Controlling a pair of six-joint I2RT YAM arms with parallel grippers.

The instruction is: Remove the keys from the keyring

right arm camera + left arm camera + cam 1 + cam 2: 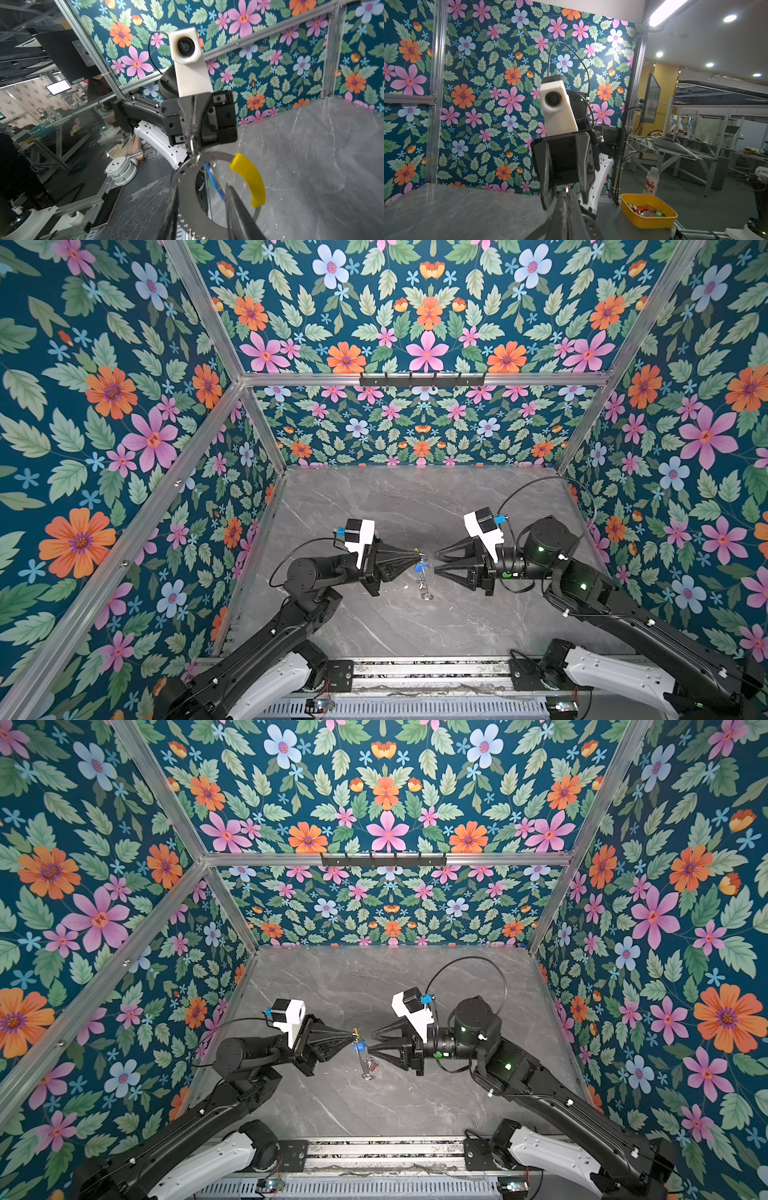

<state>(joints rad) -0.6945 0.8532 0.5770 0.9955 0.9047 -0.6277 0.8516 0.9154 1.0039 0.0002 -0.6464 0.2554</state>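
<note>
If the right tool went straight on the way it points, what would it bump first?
Probably the keyring, hanging from the shut left tool just ahead. In the right wrist view the right tool's open jaws sit either side of the ring, though depth is unclear.

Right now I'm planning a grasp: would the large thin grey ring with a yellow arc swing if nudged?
Probably: the grey keyring hangs by a small split ring from the shut left gripper, so it should pivot. Its flat metal band holds its curve, so likely stiff.

Keyring [184, 182] hangs between left hand [417, 559], right hand [435, 562]; tabletop [374, 506] elsewhere open.
</note>
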